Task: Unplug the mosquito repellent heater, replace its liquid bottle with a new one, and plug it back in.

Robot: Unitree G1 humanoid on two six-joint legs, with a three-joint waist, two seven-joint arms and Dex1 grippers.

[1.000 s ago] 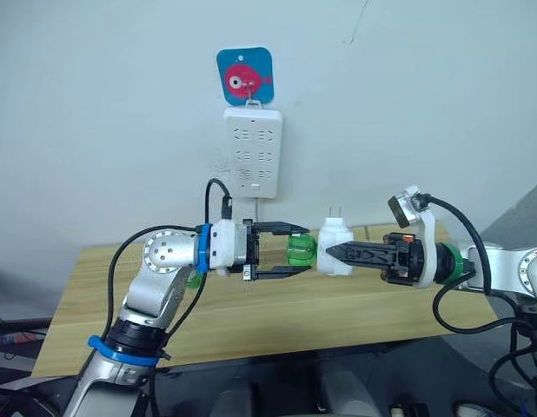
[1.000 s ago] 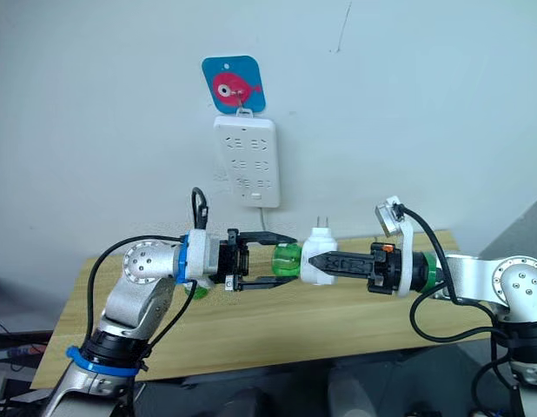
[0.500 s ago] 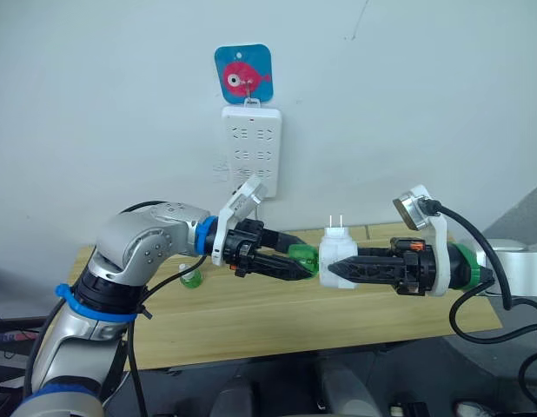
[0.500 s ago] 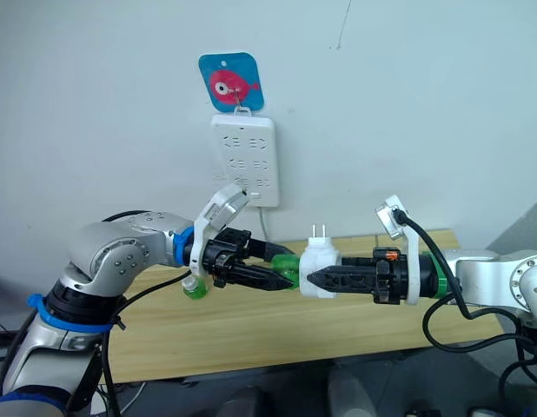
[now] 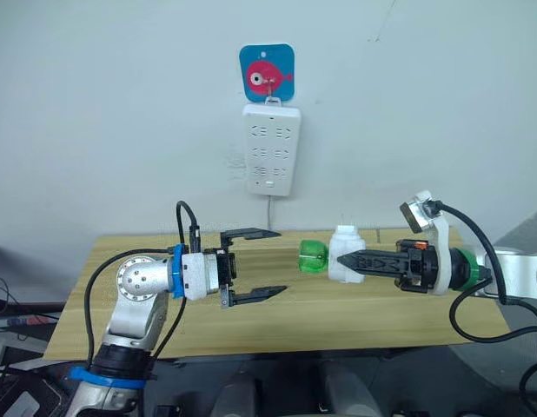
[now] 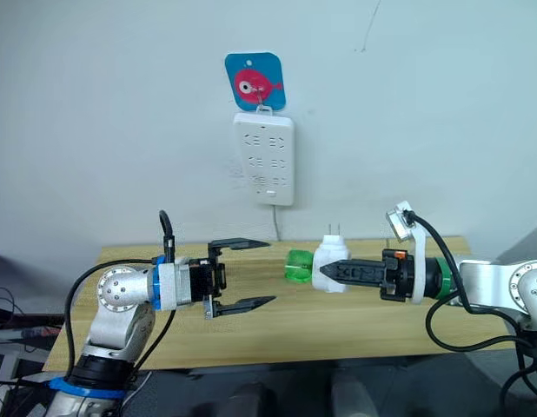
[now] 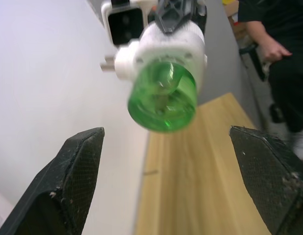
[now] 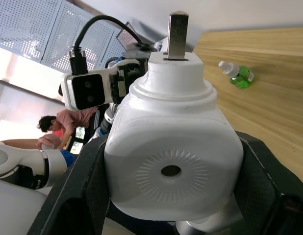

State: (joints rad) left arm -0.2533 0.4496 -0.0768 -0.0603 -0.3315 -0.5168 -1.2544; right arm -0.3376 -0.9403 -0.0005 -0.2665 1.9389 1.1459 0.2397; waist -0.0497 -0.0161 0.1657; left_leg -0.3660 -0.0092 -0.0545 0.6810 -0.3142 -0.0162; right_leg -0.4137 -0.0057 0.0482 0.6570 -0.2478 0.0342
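- The right pincer (image 5: 366, 258) is clamped on the mosquito repellent heater (image 5: 344, 254), held in the air above the wooden surface (image 5: 338, 304) with its two prongs pointing at the wall
- Its liquid bottle (image 5: 313, 257) is still in the heater, green base towards the left pincer (image 5: 264, 261)
- The left pincer is wide open and holds nothing, a clear gap from the bottle
- The new one (image 8: 236, 74) stands on the surface
- A power strip (image 5: 272, 161) hangs on the wall
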